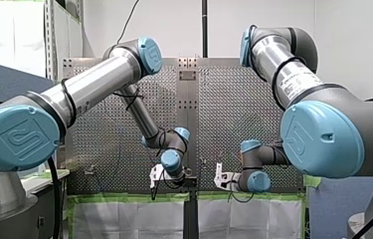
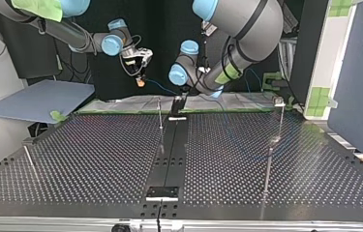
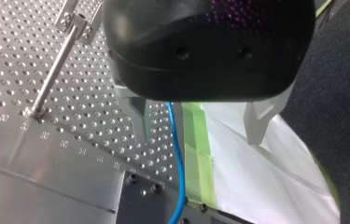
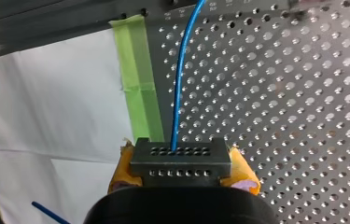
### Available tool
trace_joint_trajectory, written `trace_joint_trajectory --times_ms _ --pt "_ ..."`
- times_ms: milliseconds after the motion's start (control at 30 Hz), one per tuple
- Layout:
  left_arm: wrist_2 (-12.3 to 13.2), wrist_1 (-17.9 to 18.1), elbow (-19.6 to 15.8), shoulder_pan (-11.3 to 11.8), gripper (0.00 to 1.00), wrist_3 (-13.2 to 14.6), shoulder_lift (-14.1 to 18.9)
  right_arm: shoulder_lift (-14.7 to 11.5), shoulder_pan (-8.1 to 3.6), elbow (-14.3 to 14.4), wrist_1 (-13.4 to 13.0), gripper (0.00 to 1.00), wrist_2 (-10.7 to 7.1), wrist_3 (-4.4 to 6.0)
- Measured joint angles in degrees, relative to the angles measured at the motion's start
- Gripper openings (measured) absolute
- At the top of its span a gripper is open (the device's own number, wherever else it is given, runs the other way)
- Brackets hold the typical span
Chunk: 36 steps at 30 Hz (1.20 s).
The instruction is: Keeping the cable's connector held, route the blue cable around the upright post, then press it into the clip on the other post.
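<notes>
A perforated metal table fills most of the scene, with a dark strip running down its middle. Two grey robot arms with blue joint caps reach to the table's edge nearest their bases, close to that middle strip. A white sheet hangs off this edge, and a band of green tape fastens it along the table's rim.

My left gripper is black with metal fingers. It hovers low at this edge beside the middle strip, its fingers spread wide apart and holding nothing. My right gripper has yellow pads. It hangs higher, just over the same edge and a little to the left in the top view. Its pads are pressed against the two sides of the connector, a dark grey block with rows of small holes.

A thin metal post stands upright on the table beside my left gripper, with a small bracket-like clip at its top. Other thin posts stand nearer the table's side edges.

The blue cable leaves the top of the connector and curves across the taped rim. It then passes between my left gripper's open fingers, and neither finger closes on it.
</notes>
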Motion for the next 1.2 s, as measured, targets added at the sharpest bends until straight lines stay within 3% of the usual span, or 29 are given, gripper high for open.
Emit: trace_joint_trajectory --times_ms 433,700,1200 --pt "0.44 0.87 -0.01 -0.41 1.00 2.49 0.01 0.00 -0.16 -0.19 0.88 0.00 -1.38 -0.12" --pt "2.35 1.51 0.00 -0.61 1.00 2.26 -0.01 0.00 -0.16 -0.22 0.76 0.00 -3.13 -0.21" --pt "3.54 1.76 0.00 -0.75 1.00 1.81 -0.02 0.00 -0.14 -0.37 0.64 0.00 -4.18 -0.12"
